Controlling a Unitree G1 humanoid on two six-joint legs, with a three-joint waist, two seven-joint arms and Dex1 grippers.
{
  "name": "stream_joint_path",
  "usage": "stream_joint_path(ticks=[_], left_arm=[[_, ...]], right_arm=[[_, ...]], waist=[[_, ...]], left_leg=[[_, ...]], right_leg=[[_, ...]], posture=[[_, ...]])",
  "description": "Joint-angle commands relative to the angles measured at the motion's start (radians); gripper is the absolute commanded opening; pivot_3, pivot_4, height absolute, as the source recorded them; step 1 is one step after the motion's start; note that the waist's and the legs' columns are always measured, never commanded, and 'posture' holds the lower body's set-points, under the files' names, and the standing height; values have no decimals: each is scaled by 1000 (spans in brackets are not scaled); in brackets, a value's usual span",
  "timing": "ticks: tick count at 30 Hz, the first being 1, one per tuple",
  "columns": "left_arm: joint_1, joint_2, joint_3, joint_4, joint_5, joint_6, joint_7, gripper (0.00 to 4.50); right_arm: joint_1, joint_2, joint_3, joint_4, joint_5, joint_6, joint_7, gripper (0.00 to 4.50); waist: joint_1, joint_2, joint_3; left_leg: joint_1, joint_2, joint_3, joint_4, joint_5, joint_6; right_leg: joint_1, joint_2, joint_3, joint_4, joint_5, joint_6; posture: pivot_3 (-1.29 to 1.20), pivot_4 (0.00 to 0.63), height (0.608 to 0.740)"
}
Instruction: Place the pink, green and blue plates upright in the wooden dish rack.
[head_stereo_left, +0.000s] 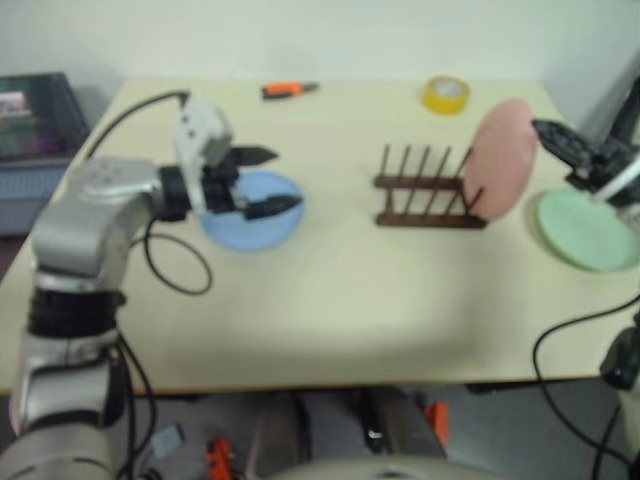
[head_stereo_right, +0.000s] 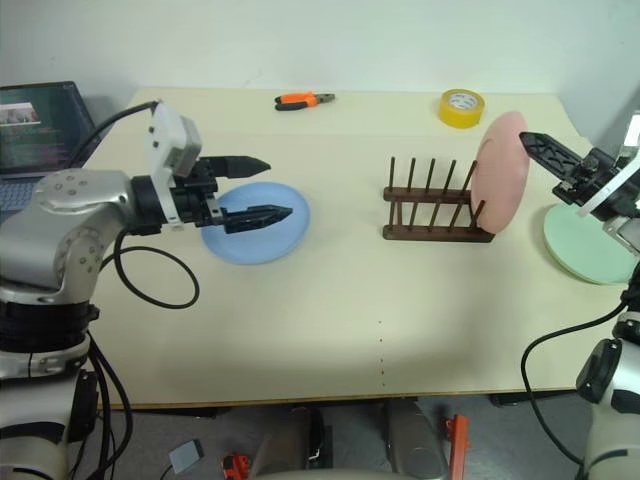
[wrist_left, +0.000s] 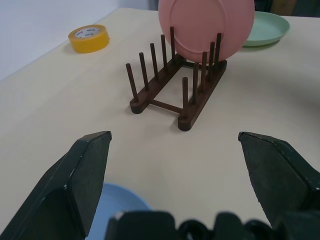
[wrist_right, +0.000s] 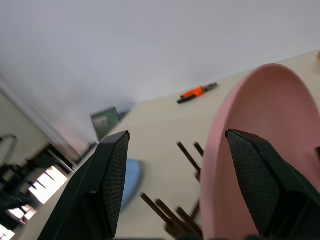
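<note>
Now I see the pink plate (head_stereo_right: 498, 170) standing upright at the right end of the wooden dish rack (head_stereo_right: 437, 212). My right claw (head_stereo_right: 560, 165) is released just beside it. My left claw (head_stereo_right: 255, 190) hovers wide apart above the blue plate (head_stereo_right: 256, 237); the green plate (head_stereo_right: 585, 243) lies flat on the surface (head_stereo_right: 330, 320).

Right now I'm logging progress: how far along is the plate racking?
One of three looks done: the pink plate stands upright at the end of the wooden dish rack, with the open right claw beside it. Nothing is held. The open left claw hovers over the blue plate, which lies flat. The green plate also lies flat on the table.
</note>
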Motion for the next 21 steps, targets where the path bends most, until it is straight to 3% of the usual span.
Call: stream_joint_path(ticks=[1, 8, 12, 21], left_arm=[[-21, 17, 15, -25, 0, -7, -5, 4500], [-23, 12, 7, -23, 4, -11, -5, 4500], [-26, 6, -6, -15, 12, -21, -11, 4500], [-21, -8, -34, -47, 1, -16, -41, 4500]], right_arm=[[20, -64, 39, -67, -61, -91, 49, 3314], [74, -175, 97, -82, -190, -244, 88, 3314], [172, -281, 257, -24, -417, -444, 107, 3314], [125, -279, 378, 265, -601, -661, 104, 3314]], waist=[[1, 0, 0], [3, 0, 0], [4, 0, 0], [-11, 0, 0]], left_leg=[[0, 0, 0, 0, 0, 0], [1, 0, 0, 1, 0, 0], [0, 0, 1, 0, 0, 0], [2, -1, 4, 2, 0, 0]], right_leg=[[0, 0, 0, 0, 0, 0], [0, 0, 0, 1, 0, 0], [0, 0, 0, 0, 0, 0], [0, 0, 1, 1, 1, 2]], posture=[[0, 150, 740], [0, 150, 740], [0, 150, 740], [0, 150, 740]])
